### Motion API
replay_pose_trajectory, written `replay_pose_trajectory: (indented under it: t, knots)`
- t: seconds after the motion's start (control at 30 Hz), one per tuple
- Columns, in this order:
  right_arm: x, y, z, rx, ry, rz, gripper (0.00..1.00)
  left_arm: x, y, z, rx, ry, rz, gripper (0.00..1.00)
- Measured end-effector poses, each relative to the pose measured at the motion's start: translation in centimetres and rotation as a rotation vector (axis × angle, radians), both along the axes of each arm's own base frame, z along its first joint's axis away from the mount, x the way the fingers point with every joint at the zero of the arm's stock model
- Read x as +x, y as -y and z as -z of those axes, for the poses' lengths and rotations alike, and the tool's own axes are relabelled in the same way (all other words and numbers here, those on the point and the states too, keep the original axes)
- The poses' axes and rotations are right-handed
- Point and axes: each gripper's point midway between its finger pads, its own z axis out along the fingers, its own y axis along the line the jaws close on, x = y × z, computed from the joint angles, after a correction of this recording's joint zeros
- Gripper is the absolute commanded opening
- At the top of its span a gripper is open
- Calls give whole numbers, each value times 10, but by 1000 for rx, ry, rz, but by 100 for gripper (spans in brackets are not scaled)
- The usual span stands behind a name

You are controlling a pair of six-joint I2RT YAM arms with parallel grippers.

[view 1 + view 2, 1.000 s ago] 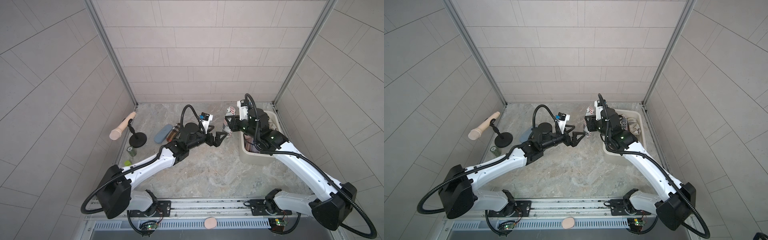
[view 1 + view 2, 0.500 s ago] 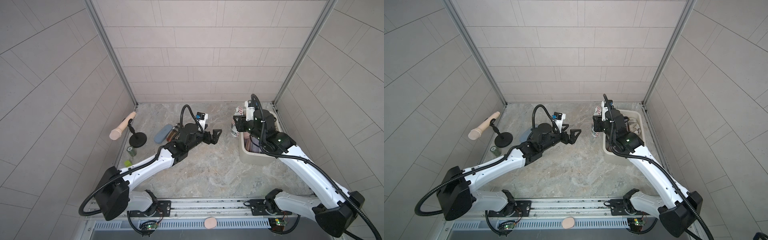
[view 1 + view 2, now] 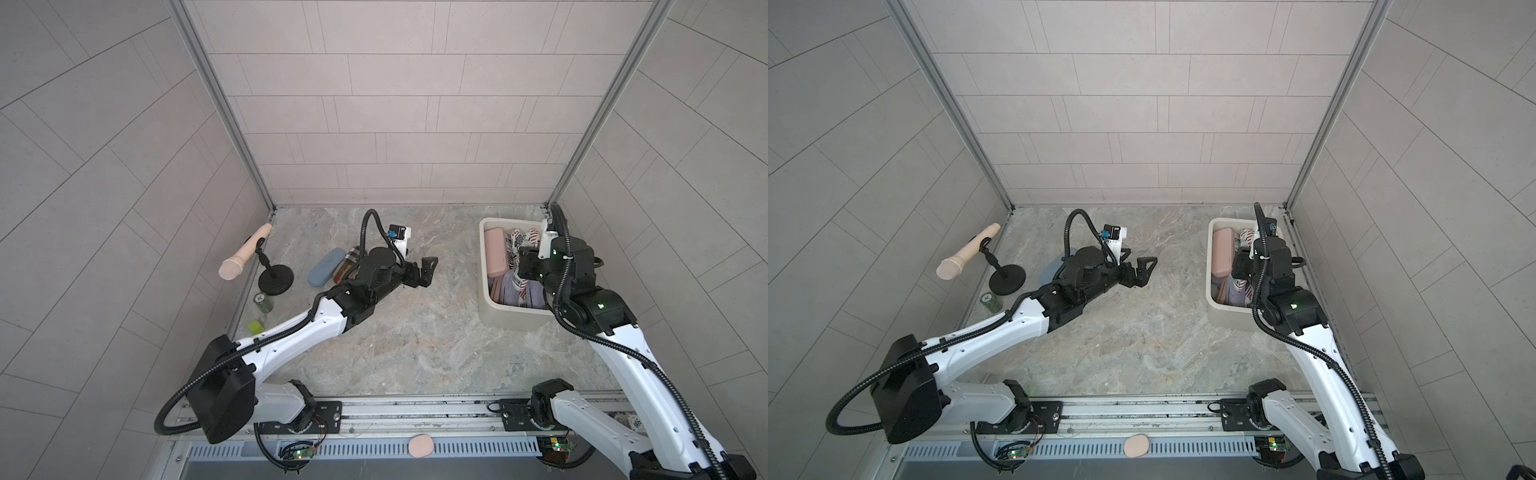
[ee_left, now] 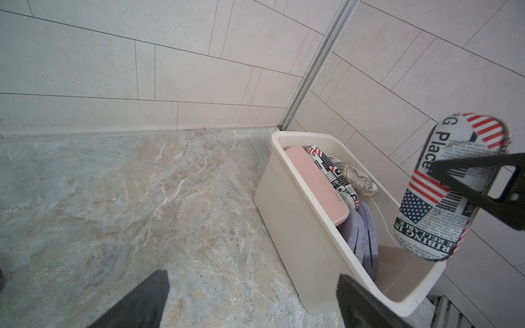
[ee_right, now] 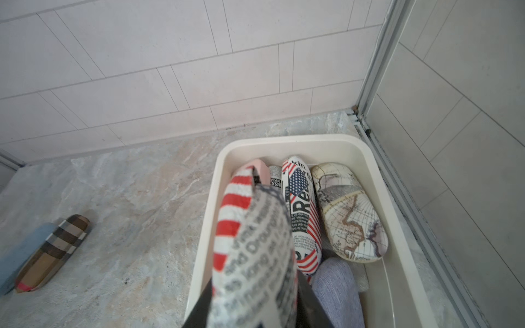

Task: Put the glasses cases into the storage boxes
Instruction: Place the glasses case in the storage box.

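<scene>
Flag-and-newsprint oval glasses case (image 4: 417, 210) hangs clamped in the right claw (image 5: 255, 295), nose-down over the cream-white plastic tub (image 3: 511, 322), with several cases (image 5: 349, 215) packed beneath it. Left claw (image 3: 426, 272) gapes wide, empty. Behind it on the table (image 3: 415, 340) wait a slate-blue case (image 3: 326, 268) and a plaid case (image 3: 347, 266).

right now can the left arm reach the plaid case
Probably yes: left gripper open and empty, plaid case lying uncovered beside that arm's wrist; it would need to pull back first.

open table (image 3: 415, 332) lies beside the storage box (image 3: 515, 319); inside it, cases (image 3: 494, 253) crowd the far end and only the near corner shows bare bottom.
</scene>
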Motion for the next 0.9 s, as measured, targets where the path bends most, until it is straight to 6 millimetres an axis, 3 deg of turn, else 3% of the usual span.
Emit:
replay_pose_trajectory:
  t: [0.23,0.43,0.67,0.8,0.9]
  knots:
    - [3,-10,55,14,-136,-49,15,0,0,0,0,0,1,100]
    - [7,-25,68,70,-172,-101,16,0,0,0,0,0,0,100]
    - [10,-38,83,117,-204,-151,30,0,0,1,2,-2,0,100]
    - [10,-39,85,129,-210,-153,51,0,0,2,5,-5,0,100]
    - [8,-41,83,134,-214,-163,56,0,0,3,7,-7,0,100]
